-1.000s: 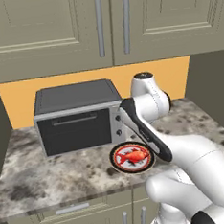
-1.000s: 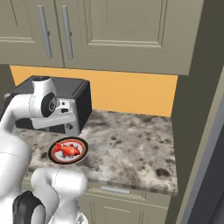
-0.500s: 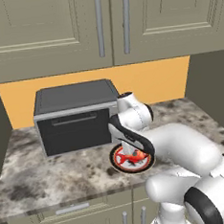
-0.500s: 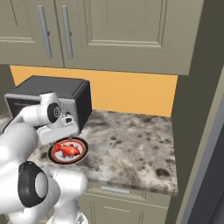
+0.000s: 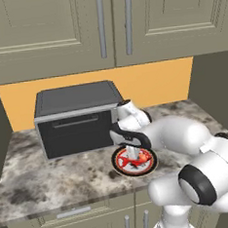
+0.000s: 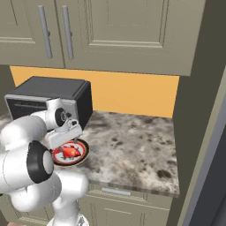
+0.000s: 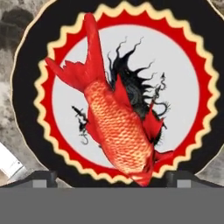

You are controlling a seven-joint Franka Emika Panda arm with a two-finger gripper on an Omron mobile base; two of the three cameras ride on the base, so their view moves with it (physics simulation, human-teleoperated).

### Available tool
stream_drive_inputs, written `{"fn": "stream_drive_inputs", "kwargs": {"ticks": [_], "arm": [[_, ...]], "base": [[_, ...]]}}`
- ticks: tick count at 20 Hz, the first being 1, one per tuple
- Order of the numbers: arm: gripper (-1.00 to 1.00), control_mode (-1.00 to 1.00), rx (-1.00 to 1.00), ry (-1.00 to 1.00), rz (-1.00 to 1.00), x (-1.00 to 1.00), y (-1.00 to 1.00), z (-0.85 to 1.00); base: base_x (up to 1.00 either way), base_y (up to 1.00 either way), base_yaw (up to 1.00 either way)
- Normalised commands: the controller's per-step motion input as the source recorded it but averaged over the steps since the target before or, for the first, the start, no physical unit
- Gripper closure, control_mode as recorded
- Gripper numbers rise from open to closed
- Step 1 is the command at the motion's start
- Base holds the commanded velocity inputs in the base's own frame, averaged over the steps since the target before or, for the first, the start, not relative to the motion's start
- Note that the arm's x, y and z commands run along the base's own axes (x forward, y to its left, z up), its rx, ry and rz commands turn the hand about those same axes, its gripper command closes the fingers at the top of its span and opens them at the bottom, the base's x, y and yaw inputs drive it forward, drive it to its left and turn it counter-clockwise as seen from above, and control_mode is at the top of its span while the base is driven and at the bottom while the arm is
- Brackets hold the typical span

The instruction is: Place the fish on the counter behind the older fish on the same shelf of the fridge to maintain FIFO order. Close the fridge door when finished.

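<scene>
The fish is bright red-orange and lies on a round plate with a black rim and a red-and-cream scalloped ring. The plate rests on the marble counter. My gripper hangs close above the fish and is open, with one dark fingertip on each side of its head end. From the base cameras the gripper sits low over the fish, and the fish shows under the hand. The older fish and the shelf are out of view.
A black toaster oven stands at the back of the counter, just left of the plate. Olive wall cabinets hang overhead. A tall grey panel bounds the counter on the right.
The arm has folded down and the hand has dropped from well above the plate to just over the fish. Plate and fish have not moved.
</scene>
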Motion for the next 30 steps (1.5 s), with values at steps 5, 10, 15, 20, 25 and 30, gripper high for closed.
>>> {"fn": "stream_drive_inputs", "kwargs": {"ticks": [5,10,15,20,25,30], "arm": [[-1.0,-1.0,0.01,0.01,0.12,0.31,-0.03,-0.34],[-1.0,-1.0,0.0,0.02,0.09,0.2,0.0,-0.31],[-1.0,-1.0,0.0,0.0,0.08,0.0,-0.02,-0.37],[-1.0,-1.0,0.0,0.01,0.07,-0.06,-0.02,-0.55],[-1.0,-1.0,0.0,0.0,0.0,-0.61,-0.17,-0.28],[-1.0,-1.0,0.0,0.01,0.01,-0.06,-0.01,-0.41]], "base": [[0.0,0.0,0.0],[0.0,0.0,0.0],[0.0,0.0,0.0],[0.0,0.0,0.0],[0.0,0.0,0.0],[0.0,0.0,0.0]]}}
